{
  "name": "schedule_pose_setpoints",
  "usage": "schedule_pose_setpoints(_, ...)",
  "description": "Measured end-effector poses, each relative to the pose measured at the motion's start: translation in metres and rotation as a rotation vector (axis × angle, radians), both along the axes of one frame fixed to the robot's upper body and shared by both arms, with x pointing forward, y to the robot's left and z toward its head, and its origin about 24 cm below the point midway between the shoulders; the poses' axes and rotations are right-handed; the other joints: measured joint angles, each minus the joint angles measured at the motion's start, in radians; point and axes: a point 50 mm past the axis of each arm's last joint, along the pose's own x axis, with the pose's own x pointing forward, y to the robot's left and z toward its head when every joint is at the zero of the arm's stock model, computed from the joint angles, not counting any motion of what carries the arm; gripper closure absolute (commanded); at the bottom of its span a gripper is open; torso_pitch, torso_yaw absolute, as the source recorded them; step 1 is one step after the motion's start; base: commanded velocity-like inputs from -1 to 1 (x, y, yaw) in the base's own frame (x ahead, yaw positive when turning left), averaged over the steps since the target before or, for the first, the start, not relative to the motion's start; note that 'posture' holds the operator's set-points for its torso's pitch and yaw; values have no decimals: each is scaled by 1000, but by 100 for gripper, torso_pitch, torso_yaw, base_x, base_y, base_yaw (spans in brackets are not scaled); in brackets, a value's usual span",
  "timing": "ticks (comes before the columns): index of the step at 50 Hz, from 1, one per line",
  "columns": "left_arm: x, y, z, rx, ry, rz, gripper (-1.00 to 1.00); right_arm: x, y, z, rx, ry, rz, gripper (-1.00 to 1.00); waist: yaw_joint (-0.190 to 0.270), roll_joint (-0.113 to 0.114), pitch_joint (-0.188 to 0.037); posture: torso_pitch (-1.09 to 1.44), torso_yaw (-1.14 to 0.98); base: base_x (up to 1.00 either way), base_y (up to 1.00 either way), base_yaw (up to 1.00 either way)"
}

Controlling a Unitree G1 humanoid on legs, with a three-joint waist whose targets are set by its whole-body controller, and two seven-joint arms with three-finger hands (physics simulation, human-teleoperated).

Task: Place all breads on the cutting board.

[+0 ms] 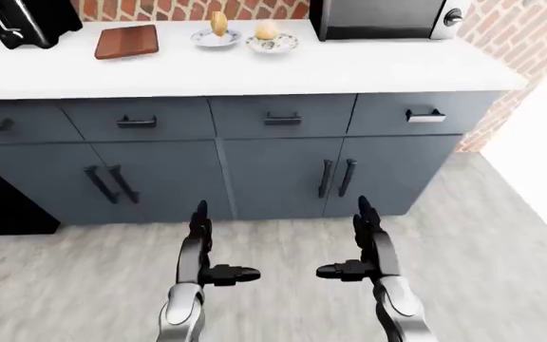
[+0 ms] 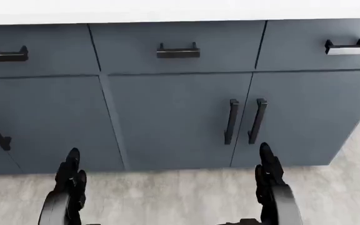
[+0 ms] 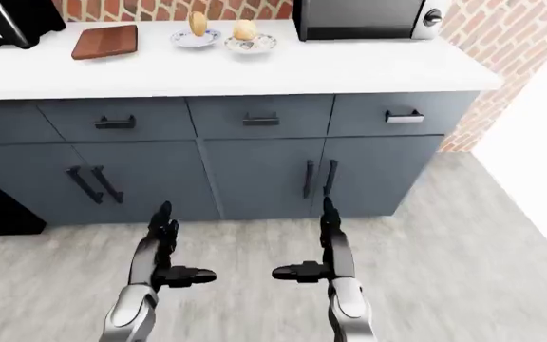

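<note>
1. The left hand (image 1: 200, 246) sits low in the left-eye view, over the grey floor (image 1: 482, 249), fingers spread and holding nothing.
2. The right hand (image 1: 366, 246) stands beside it at lower centre-right, likewise open and empty.
3. At the top of that view, on the white counter (image 1: 349, 68), the wooden cutting board (image 1: 127, 40) lies bare at upper left.
4. Just right of it, two plates each carry a bread: the left bread (image 1: 218, 23) and the right bread (image 1: 267, 30).
5. A microwave (image 1: 378, 18) stands further right; a dark appliance (image 1: 21, 21) fills the upper left corner.
6. Blue-grey cabinets (image 1: 274, 171) run below the counter.
</note>
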Motion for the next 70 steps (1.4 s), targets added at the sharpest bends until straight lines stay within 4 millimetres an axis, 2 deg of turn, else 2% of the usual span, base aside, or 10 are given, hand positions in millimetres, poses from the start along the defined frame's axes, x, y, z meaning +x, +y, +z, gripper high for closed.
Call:
schedule_pose_setpoints(3, 2, 0, 31, -7, -117, 6, -100, 7, -2, 27, -15, -113, 9, -100, 8, -4, -56, 0, 0, 0, 0, 0)
schedule_pose_setpoints(13, 2, -2, 58, -11, -141, 1, -100, 4, -1, 37, -37, -118, 17, -100, 8, -3, -57, 0, 0, 0, 0, 0)
schedule_pose_setpoints(28, 2, 3, 136, -17, -277, 2, -100, 12, 5, 109, -78, -264, 48, -100, 9, -2, -76, 0, 0, 0, 0, 0)
schedule_pose_setpoints(41, -1, 10, 162, -17, -303, 27, -100, 10, 14, 138, -51, -321, 94, -100, 24, -5, -46, 0, 0, 0, 9, 39)
schedule_pose_setpoints(45, 2, 4, 171, -22, -313, -10, -100, 10, 7, 148, -80, -348, 56, -100, 4, 60, -44, 0, 0, 16, 16, 0)
schedule_pose_setpoints(49, 1, 8, 174, -26, -309, 3, -100, 10, 12, 153, -83, -362, 67, -100, 4, 66, -32, 0, 0, 21, 17, 0)
schedule_pose_setpoints(60, 0, 8, 189, -31, -341, 1, -100, 12, 12, 165, -82, -397, 66, -100, 5, -56, -26, 0, 0, 32, 14, 0)
schedule_pose_setpoints(62, 0, 5, 186, -38, -323, -17, -100, 12, 8, 162, -87, -383, 48, -100, 0, -28, -17, 0, 0, 46, 4, 0)
schedule_pose_setpoints(65, 1, 2, 186, -39, -309, -35, -100, 13, 4, 159, -94, -361, 30, -100, 0, -29, -31, 0, 0, 46, 4, 0)
schedule_pose_setpoints(70, -3, 1, 195, -35, -353, -36, -100, 11, 6, 167, -106, -402, 39, -100, -7, 10, -36, 0, 0, 45, 17, 0)
